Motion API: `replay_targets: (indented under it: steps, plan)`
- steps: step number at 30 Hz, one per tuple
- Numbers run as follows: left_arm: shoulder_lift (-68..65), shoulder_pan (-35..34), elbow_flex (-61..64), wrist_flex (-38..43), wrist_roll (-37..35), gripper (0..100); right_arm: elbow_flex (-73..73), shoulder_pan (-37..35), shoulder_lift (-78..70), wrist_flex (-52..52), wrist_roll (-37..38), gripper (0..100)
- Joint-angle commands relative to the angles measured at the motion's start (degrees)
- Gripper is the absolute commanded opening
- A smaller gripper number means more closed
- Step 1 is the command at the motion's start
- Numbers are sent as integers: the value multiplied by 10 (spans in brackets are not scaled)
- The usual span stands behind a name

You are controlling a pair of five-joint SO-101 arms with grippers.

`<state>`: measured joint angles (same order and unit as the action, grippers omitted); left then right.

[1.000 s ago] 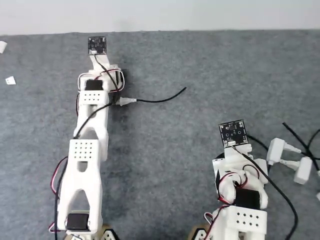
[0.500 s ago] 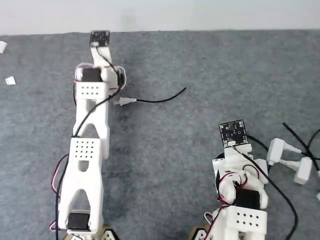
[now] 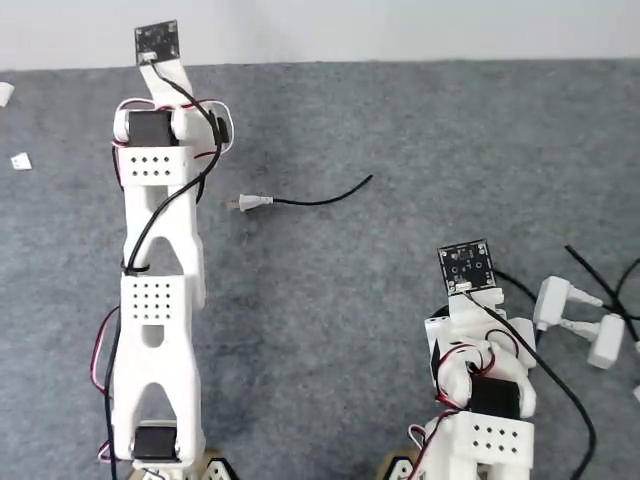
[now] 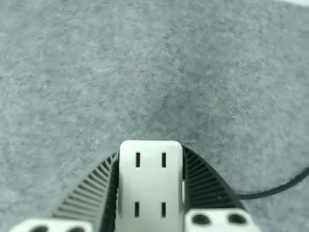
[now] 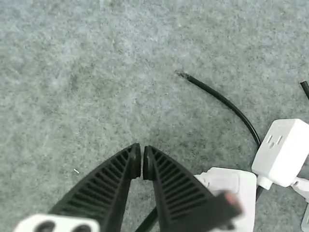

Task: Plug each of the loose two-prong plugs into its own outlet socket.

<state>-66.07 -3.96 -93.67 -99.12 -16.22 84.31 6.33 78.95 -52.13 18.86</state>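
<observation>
My left gripper [image 4: 150, 155] is shut on a white outlet block [image 4: 150, 186] that shows two pairs of slots and is held over the grey mat. In the high view the left arm [image 3: 155, 165] stretches toward the far left of the table. A loose two-prong plug [image 3: 248, 203] on a black cord [image 3: 325, 197] lies on the mat, apart from that arm on its right. My right gripper [image 5: 142, 157] is shut on nothing, low over the mat. Two white outlet blocks [image 5: 284, 152] [image 5: 226, 182] lie close beside it.
In the high view, white outlet blocks [image 3: 553, 298] [image 3: 606, 341] and black cords [image 3: 590, 275] are clustered at the right edge. The right arm [image 3: 478, 370] sits folded at the near right. Paper scraps [image 3: 20, 160] lie at the far left. A pale wall [image 3: 400, 30] borders the back.
The left arm has swung left and farther back, carrying the outlet block away from the plug. The plug, earlier partly under the arm, now lies uncovered. The right arm has not moved.
</observation>
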Motion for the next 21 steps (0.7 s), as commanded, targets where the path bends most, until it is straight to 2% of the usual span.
replay_targets:
  steps: [1,4,6,14,17,21]
  plan:
    - [31,-8,-21,-22,-11,12,-4,-3,8,7,7,19]
    - [35,-9,7,-23,-10,12,-4,-3,8,7,7,19]
    - [63,-12,67,-23,-9,12,-4,-3,8,7,7,19]
    - [338,-3,519,1,12,12,-4,-3,8,7,7,19]
    - [423,0,698,50,11,12,-4,-3,8,7,7,19]
    - [527,-3,945,181,11,12,-4,-3,8,7,7,19]
